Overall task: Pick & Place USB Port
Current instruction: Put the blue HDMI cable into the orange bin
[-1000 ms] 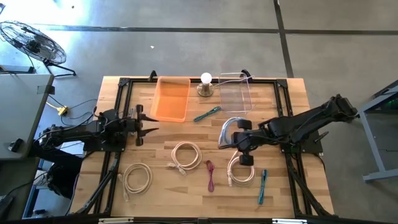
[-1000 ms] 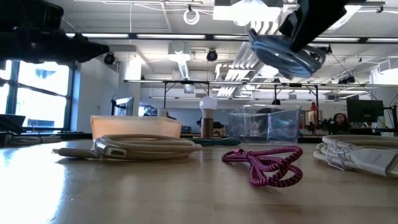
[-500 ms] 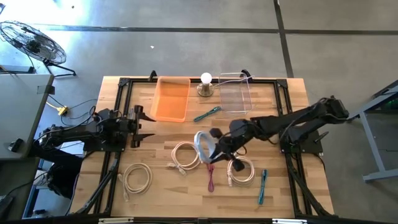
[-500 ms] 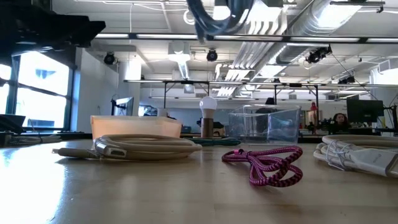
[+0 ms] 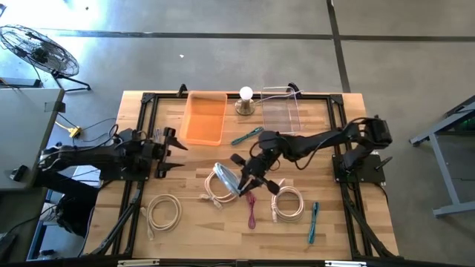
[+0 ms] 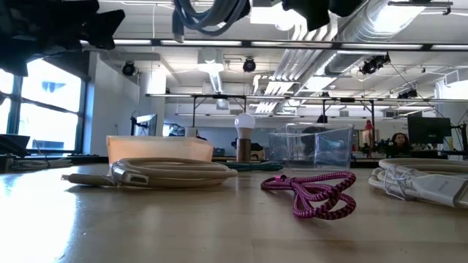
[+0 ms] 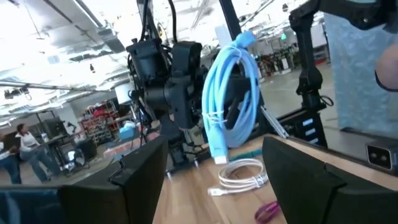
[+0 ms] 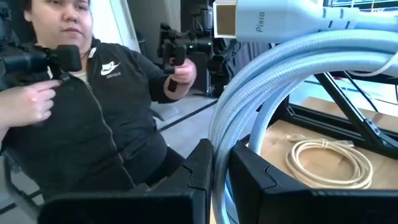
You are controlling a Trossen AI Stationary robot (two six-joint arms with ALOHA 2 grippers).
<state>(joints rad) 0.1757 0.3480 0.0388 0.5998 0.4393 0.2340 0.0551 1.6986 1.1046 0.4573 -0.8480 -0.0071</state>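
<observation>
A coiled light-blue USB cable (image 5: 225, 178) is in the air over the table's middle, with my right gripper (image 5: 239, 178) shut on it. In the left wrist view the coil (image 7: 233, 93) stands on edge in front of the right arm. My left gripper (image 5: 178, 153) is open near the table's left side, facing the coil with nothing between its fingers (image 7: 134, 180). In the low view the coil (image 6: 212, 11) shows at the top edge. An orange bin (image 5: 204, 117) and a clear bin (image 5: 280, 111) stand at the far edge. My right gripper pinches the bundled strands of the coil (image 8: 219, 155) between its two fingers. The fingers lie about level and point toward the table's front, slanting left. The coil is lifted clear of the table and stands on edge, its white plug (image 8: 227, 18) past the fingertips.
Under and around the coil lie white cable coils (image 5: 223, 185), (image 5: 163, 211), (image 5: 288, 202), a magenta cable (image 5: 251, 210) and teal cables (image 5: 247, 136), (image 5: 313, 222). A bulb on a stand (image 5: 246, 100) sits between the bins. A person (image 8: 93, 112) is beyond the table's front edge.
My right gripper has carried the blue coil toward the table's left, from the right half to the middle. Its wrist has turned so the fingers now point level toward the table's front, slanting left. My left gripper has tipped upward a little.
</observation>
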